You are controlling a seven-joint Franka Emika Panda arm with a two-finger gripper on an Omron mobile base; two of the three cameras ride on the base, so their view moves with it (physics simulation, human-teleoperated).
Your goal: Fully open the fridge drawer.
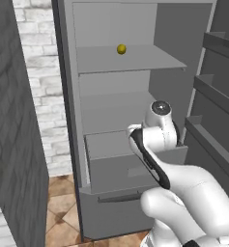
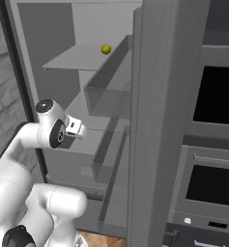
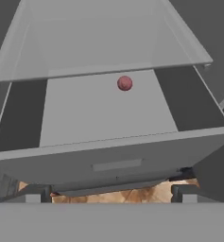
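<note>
Fridge drawer [image 3: 114, 163]: grey box drawer low in the fridge [image 1: 178, 72], pulled out forward beneath the flat shelves; front panel with small rectangular recess faces the hand camera. Contents: one small red ball [image 3: 124, 83] on the drawer floor, toward the back. Gripper [image 3: 111, 194]: just in front of the drawer front, fingers spread wide, holding nothing. Upper shelf [image 1: 135, 59]: one yellow ball [image 1: 121, 48]. Fridge door with bins [image 1: 215, 96]: swung open at right

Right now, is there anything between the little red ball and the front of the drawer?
No. In the hand view, only bare grey drawer floor lies between the red ball and the fridge drawer front panel.
</note>
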